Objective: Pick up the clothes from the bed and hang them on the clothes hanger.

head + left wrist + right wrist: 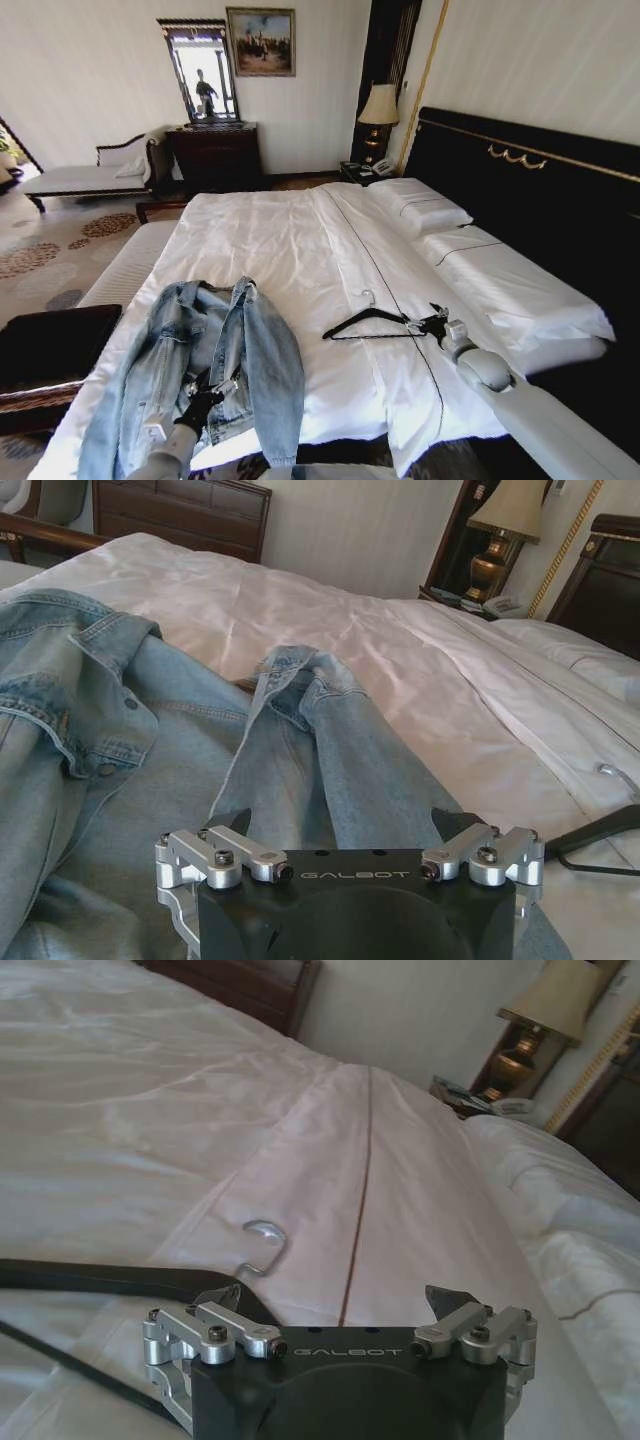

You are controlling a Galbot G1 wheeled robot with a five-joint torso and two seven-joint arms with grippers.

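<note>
— Denim jacket (200, 370)?
— Spread open on the near left part of the bed (290, 235), light-blue and faded, collar pointing toward the far side, one sleeve trailing over the near edge of the white sheet.
— Left gripper (205, 392)?
— Above the jacket's lower front, black fingers hovering over the denim between the two front panels. In the left wrist view (340, 825), fingers spread wide apart with a folded sleeve lying between them; not clamped on anything.
— Coat hanger (365, 322)?
— Flat on the sheet to the right of the jacket, well apart from it, black triangle with the silver hook (262, 1245) pointing toward the far side of the bed.
— Right gripper (432, 325)?
— At the hanger's right end, just above that tip. From the right wrist view (335, 1300), fingers apart, the black hanger arm running past the one finger; not pinched.
— Around the bed?
— Two white pillows (420, 208) against the black headboard (540, 190) on the right, a lamp (379, 108) on the nightstand beyond, a dark wood dresser (215, 155) with mirror at the far wall.
</note>
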